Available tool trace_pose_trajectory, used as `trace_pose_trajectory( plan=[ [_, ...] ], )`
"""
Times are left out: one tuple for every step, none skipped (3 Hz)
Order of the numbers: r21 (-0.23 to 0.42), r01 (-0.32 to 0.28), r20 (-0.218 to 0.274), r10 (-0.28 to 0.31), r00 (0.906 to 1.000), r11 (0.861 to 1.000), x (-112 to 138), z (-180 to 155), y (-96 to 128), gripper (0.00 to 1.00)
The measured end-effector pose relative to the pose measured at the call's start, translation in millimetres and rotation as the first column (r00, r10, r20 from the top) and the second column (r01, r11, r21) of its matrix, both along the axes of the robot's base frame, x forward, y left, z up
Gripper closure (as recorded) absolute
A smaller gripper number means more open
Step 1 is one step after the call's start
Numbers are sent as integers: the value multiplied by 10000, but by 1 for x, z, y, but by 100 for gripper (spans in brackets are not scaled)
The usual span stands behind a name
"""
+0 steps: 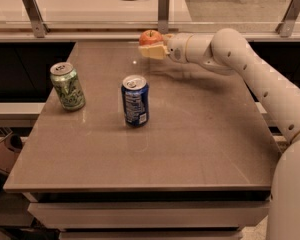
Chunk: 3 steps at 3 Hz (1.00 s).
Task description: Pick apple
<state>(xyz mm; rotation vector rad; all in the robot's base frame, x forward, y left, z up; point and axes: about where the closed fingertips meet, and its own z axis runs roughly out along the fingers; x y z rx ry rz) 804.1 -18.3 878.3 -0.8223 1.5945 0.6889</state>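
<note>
The apple [150,36] is small, round and red-orange, at the far middle of the brown table [190,144]. My gripper [153,45] reaches in from the right and is shut on the apple. It holds the apple a little above the table top. One cream finger [151,52] shows under the apple; the other is mostly hidden behind it. My white arm [250,69] stretches from the right edge across the far right part of the table.
A blue drink can [135,100] stands upright near the table's middle, in front of the apple. A green can [67,85] stands upright at the left. A rail with metal posts [163,11] runs along the far edge.
</note>
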Motion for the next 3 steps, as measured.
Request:
trace_pose_trajectory(
  plan=[
    [-80, 98, 336, -95, 9994, 9999, -8, 30, -5, 100],
    [-387, 264, 997, -224, 9948, 9989, -20, 80, -12, 100],
    [-392, 262, 1012, -221, 9946, 9989, -21, 81, -11, 100]
  ],
)
